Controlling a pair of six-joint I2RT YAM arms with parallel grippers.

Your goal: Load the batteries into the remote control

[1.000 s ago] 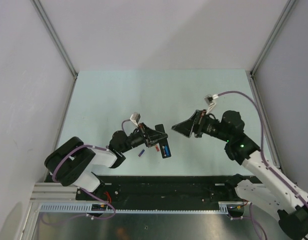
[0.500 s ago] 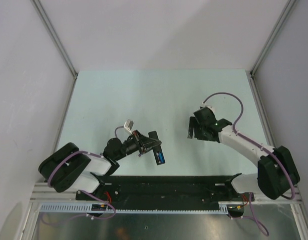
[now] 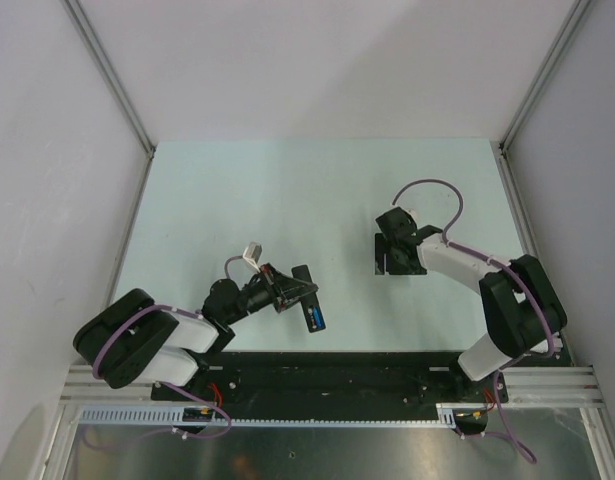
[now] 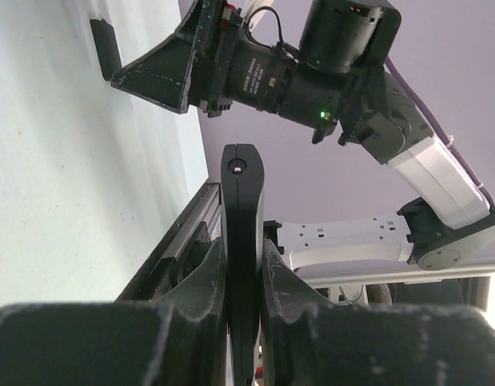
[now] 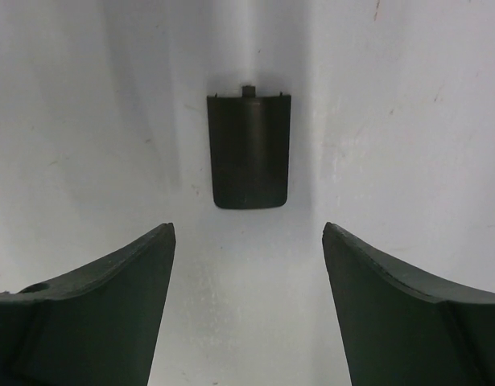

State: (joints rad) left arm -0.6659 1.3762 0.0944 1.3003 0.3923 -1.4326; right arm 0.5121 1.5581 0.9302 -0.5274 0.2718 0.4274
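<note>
My left gripper point(image 3: 292, 290) is shut on the remote control point(image 3: 309, 300), a slim black bar held edge-on between the fingers in the left wrist view point(image 4: 241, 201). A bright blue battery point(image 3: 318, 318) shows in the remote's open end. The other batteries are hidden. My right gripper point(image 3: 385, 262) is open and points down at the table. In the right wrist view its jaws point(image 5: 249, 229) stand wide apart, empty, just short of a flat black battery cover point(image 5: 249, 151). The cover also shows in the left wrist view point(image 4: 106, 48).
The pale green table point(image 3: 287, 190) is walled by white panels left, right and behind. A black rail point(image 3: 327, 375) runs along the near edge between the arm bases. The right arm's purple cable point(image 3: 432, 190) loops above its wrist.
My left gripper has drawn a little back toward the near left with the remote. My right arm has folded down, its open gripper now facing the table over the cover.
</note>
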